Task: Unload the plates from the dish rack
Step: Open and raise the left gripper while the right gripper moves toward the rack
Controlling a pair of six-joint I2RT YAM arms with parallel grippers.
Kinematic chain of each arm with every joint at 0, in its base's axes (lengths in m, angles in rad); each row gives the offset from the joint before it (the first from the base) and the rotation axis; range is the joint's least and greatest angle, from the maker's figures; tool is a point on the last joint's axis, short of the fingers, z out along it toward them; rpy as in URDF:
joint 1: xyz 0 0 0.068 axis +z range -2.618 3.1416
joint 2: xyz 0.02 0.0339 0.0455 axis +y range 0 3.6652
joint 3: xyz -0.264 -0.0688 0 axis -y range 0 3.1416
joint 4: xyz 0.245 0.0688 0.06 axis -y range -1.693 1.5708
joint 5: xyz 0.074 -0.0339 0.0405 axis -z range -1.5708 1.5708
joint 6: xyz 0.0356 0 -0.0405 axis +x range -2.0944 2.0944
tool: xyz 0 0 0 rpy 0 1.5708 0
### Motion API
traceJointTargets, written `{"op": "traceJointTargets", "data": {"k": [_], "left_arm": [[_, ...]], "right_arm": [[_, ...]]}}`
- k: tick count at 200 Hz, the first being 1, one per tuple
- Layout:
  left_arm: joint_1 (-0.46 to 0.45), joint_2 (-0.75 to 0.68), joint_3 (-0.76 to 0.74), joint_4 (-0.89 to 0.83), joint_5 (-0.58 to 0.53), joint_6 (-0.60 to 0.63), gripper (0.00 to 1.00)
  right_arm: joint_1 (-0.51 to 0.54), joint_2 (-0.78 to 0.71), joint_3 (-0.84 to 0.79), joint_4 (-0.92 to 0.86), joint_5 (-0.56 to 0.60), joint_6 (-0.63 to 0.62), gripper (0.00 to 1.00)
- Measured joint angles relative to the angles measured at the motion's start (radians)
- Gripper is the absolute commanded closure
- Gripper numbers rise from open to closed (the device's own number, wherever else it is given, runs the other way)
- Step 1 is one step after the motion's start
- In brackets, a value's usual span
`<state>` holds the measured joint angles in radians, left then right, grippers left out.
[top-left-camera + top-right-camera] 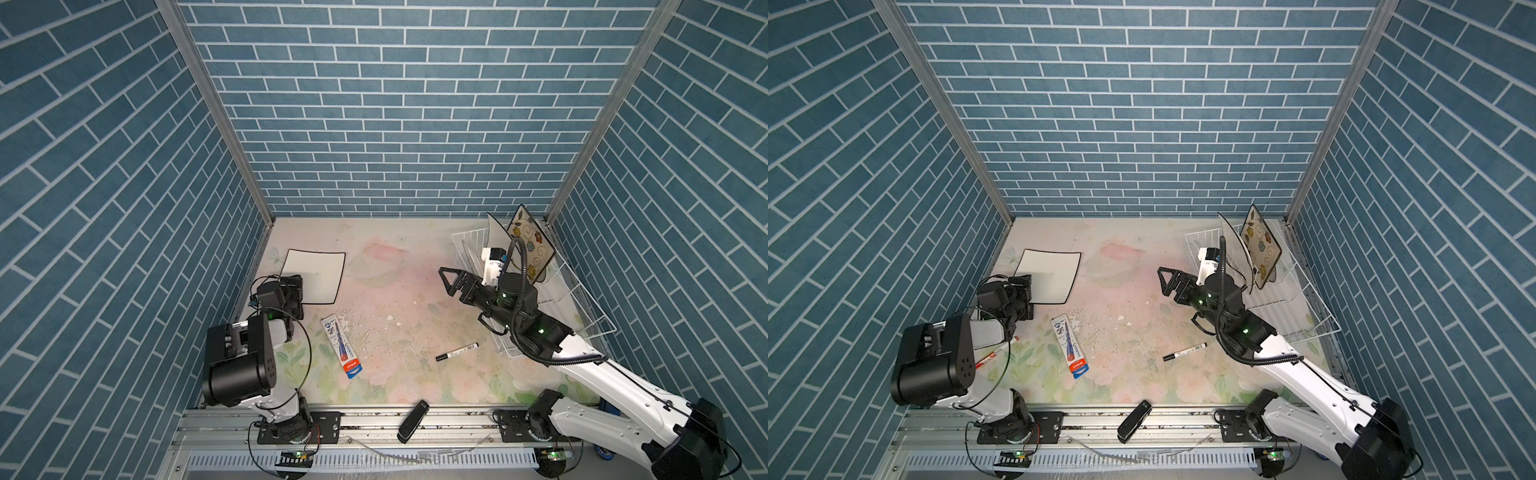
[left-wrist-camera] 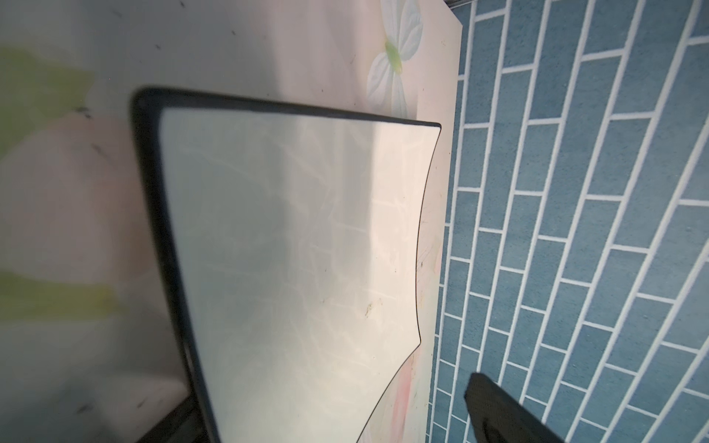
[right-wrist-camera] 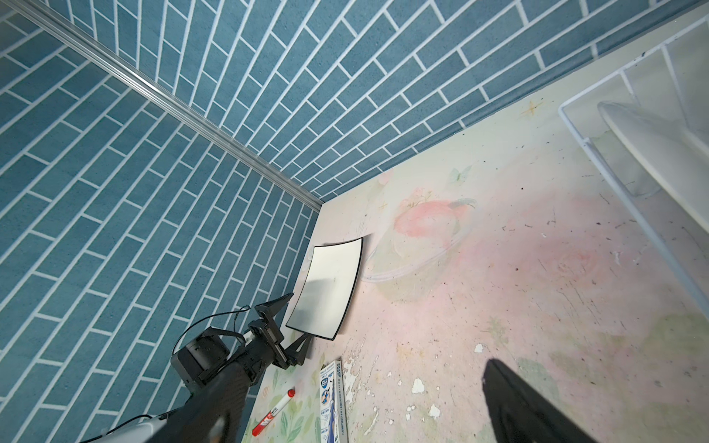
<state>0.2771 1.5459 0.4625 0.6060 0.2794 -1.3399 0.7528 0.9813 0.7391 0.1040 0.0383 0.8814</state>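
Blue brick walls point(image 1: 395, 124) enclose a floral surface point(image 1: 399, 291). Dish rack point(image 1: 468, 243) holds the flowered plate point(image 1: 531, 245) and the round plate point(image 1: 495, 230) upright. White square plate point(image 1: 312, 274) lies flat, well left of the rack. The left gripper point(image 3: 289, 326) has its fingers spread open astride that plate's edge. Right gripper point(image 1: 449, 282) hovers just left of the rack, fingers open and empty. Black marker point(image 1: 456, 351) and pen packet point(image 1: 343, 347) lie in front of the rack, to its left.

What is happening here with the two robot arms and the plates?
The left gripper is open at the near edge of the white square plate, which lies flat on the table. The right gripper, open and empty, hangs beside the dish rack. The round plate and the flowered plate stand in the rack.
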Motion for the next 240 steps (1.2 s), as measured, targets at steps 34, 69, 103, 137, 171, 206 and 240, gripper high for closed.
{"op": "traceJointTargets", "data": {"k": [34,69,103,137,171,206,240], "left_arm": [[0.0,-0.02,0.009,-0.051,-0.007,0.023,0.0],[-0.001,-0.046,0.011,-0.092,-0.013,0.04,0.0],[-0.002,-0.098,0.011,-0.146,-0.034,0.061,0.0],[-0.009,-0.175,0.011,-0.201,-0.055,0.082,0.0],[-0.038,-0.261,0.011,-0.268,-0.071,0.129,0.0],[-0.074,-0.372,0.011,-0.327,-0.102,0.259,0.0],[-0.15,-0.491,0.023,-0.401,-0.152,0.415,0.0]], "right_arm": [[0.0,-0.024,-0.013,-0.007,0.006,0.0,0.03],[0.0,-0.053,-0.021,-0.027,0.021,0.0,0.04],[0.0,-0.084,-0.021,-0.078,0.049,0.0,0.04],[0.0,-0.112,-0.021,-0.125,0.07,0.0,0.05],[0.0,-0.141,-0.021,-0.171,0.101,-0.015,0.05],[0.0,-0.153,-0.018,-0.229,0.137,-0.048,0.04],[0.0,-0.148,0.011,-0.322,0.172,-0.09,0.04]]}}
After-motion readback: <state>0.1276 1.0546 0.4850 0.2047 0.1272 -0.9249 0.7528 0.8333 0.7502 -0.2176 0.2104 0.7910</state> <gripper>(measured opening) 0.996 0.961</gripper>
